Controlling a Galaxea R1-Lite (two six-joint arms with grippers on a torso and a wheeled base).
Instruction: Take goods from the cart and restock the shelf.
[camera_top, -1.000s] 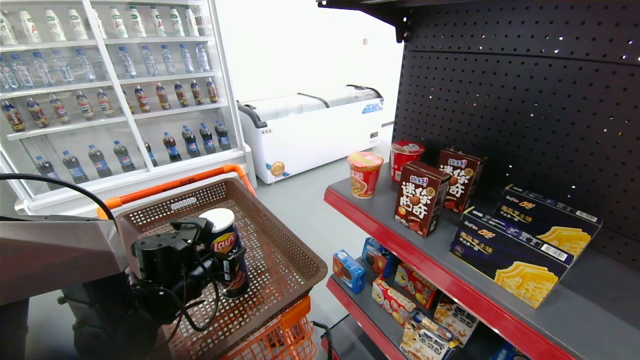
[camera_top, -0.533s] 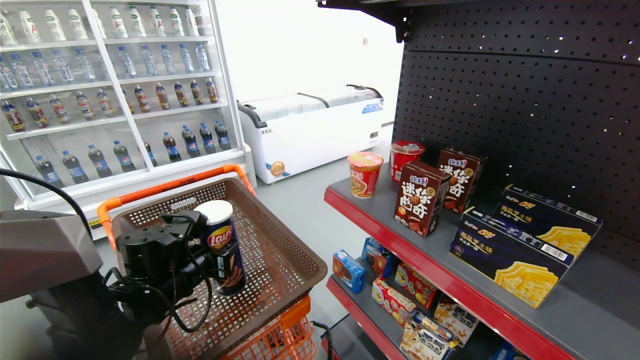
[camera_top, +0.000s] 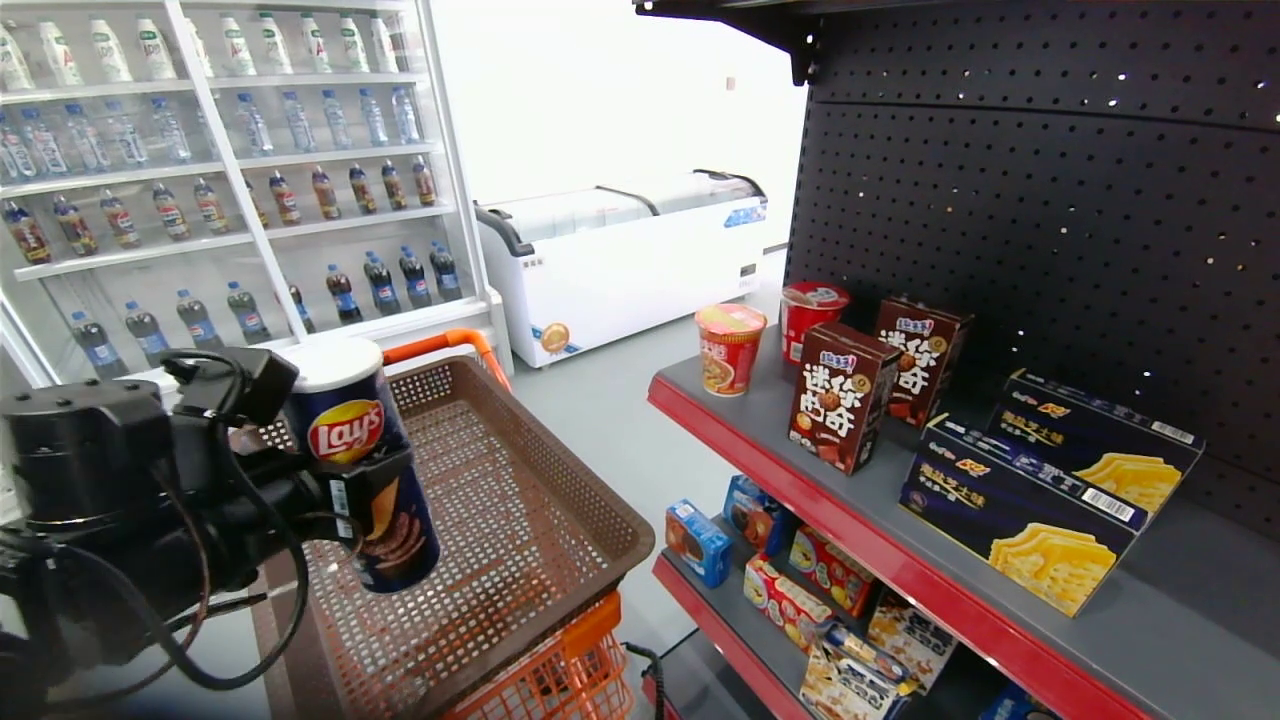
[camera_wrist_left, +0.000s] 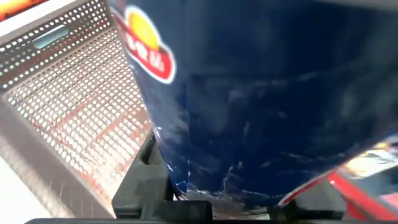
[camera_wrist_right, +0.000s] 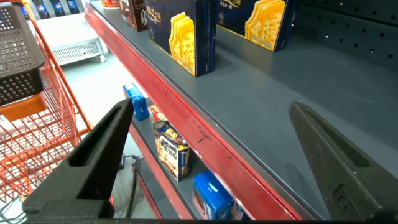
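We are gripping the chip can (camera_top: 347, 432) upright in our left gripper (camera_top: 368, 488), its fingers clamped on the can's lower half, over the brown cart basket (camera_top: 520, 520). Our right gripper (camera_wrist_right: 208, 118) is hanging spread wide beside the grey, red-edged shelf (camera_top: 762, 422), where boxes (camera_top: 840, 395) and noodle cups (camera_top: 728, 345) are standing before a black pegboard (camera_top: 1050, 200). A drinks cooler (camera_top: 200, 180) and a chest freezer (camera_top: 620, 260) are lining the room behind.

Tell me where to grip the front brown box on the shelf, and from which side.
Probably grip the front brown box across its narrow upper sides, coming from the aisle: it stands upright near the shelf's red edge, with another box close behind.
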